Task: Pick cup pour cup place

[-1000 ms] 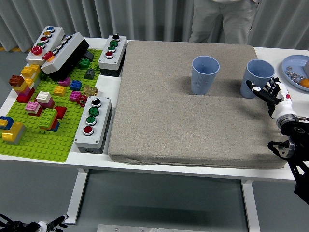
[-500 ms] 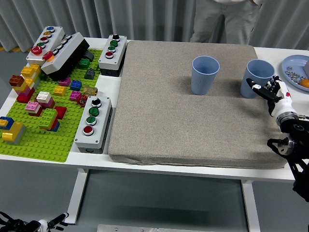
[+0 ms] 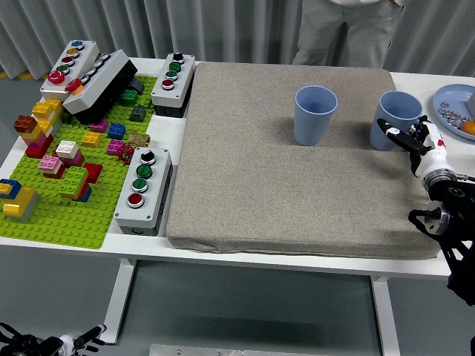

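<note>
The right hand (image 3: 413, 139) sits at the grey mat's (image 3: 245, 185) far right edge with fingers spread around the near side of the right blue cup (image 3: 394, 119), apparently readying a grasp for pouring into the left blue cup (image 3: 314, 113) standing nearby mid-mat.

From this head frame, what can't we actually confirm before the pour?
- Right cup: contents hidden by its rim and the camera angle; the right hand covers its near side, so contact can't be judged.
- Left cup: inside in shadow, fill unclear.
- Plate: cut off by the right edge; the items on it are too small to identify.
- Left hand: partly out of view at the bottom left.
- Person: cropped by the top edge.
</note>
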You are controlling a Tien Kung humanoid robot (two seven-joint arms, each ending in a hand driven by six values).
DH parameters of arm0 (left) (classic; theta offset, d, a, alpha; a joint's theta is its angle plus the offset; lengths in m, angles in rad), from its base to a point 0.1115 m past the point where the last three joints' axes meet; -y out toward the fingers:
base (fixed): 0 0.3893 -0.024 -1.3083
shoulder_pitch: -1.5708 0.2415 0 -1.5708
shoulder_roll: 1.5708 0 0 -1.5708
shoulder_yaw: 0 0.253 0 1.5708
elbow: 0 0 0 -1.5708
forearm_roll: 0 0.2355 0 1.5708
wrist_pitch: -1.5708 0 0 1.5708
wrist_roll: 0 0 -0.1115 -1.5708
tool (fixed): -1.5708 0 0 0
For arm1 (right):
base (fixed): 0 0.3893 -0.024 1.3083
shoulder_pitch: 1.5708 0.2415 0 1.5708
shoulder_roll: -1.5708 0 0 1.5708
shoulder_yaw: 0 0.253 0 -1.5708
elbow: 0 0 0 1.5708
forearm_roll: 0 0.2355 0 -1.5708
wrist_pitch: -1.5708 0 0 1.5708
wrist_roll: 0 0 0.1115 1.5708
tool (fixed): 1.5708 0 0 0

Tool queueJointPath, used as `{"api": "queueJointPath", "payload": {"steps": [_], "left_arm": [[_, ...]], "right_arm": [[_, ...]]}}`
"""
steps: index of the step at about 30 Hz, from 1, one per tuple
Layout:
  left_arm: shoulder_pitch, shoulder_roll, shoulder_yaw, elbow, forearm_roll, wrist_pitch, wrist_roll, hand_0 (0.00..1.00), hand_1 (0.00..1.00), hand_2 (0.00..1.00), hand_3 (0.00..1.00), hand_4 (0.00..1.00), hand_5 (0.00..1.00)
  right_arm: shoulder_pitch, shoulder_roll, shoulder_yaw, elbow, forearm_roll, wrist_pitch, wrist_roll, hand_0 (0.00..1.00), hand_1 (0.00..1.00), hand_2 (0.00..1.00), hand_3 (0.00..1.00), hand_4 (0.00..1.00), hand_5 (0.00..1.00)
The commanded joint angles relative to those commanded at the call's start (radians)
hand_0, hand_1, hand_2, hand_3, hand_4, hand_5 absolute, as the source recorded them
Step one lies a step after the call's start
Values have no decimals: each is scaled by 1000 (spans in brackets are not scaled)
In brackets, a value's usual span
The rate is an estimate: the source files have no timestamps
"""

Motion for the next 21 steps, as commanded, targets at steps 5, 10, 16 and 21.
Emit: {"api": "queueJointPath", "payload": {"steps": [5,10,16,21], "left_arm": [[1,0,-1,0,1,0,1,847,858,890,787,595,998],[2,0,-1,0,1,0,1,847,858,890,787,595,998],[4,1,-1,0,1,0,2,847,858,890,787,595,998],[7,1,-1,0,3,-1,2,847,858,890,787,596,998]], "right_arm": [[1,4,-4,-3,15,7,11,974,883,930,886,803,226],[-1,8,-6,-3,46,1,29,780,647,576,634,672,17],[-7,11,-12,1,79,-29,53,627,517,468,494,479,2],[-9,13,-15,1,80,-24,52,622,509,457,485,486,2]]}}
